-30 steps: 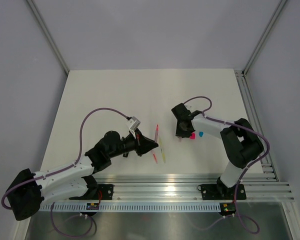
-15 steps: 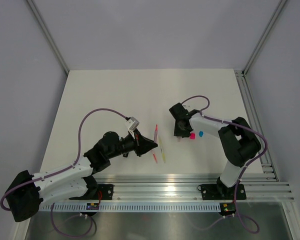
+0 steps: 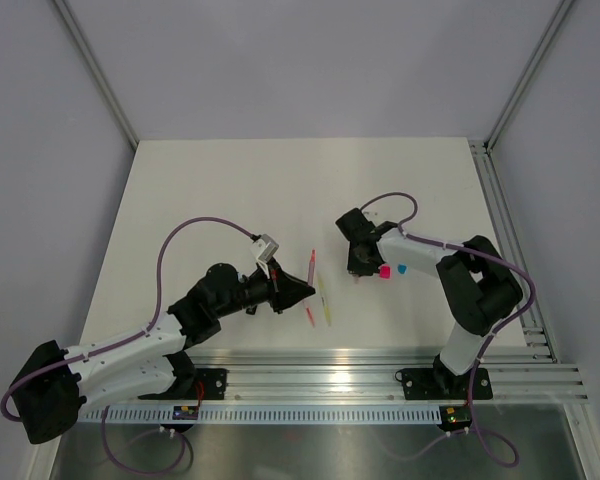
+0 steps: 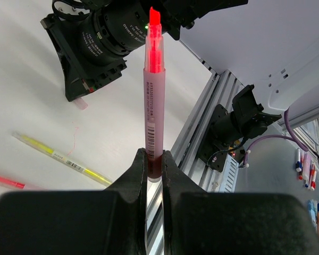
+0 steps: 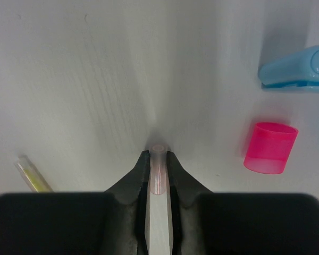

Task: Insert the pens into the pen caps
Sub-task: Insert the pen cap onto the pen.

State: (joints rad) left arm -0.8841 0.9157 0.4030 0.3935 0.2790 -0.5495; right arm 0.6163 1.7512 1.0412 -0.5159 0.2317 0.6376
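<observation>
Just left of the pink cap (image 5: 270, 147), the right gripper (image 5: 158, 155) pinches a clear tube (image 5: 158, 178), perhaps a cap; farther left, the left gripper (image 4: 154, 155) clamps the red-pink pen (image 4: 153, 95) near a yellow pen (image 4: 64, 159)

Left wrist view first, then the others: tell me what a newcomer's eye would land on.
The red-pink pen with its glowing tip, jutting straight out from the shut left gripper, dominates the left wrist view. In the right wrist view, the right gripper pinches a small pale clear cap at the white table, with a bright pink cap standing to its right.
</observation>
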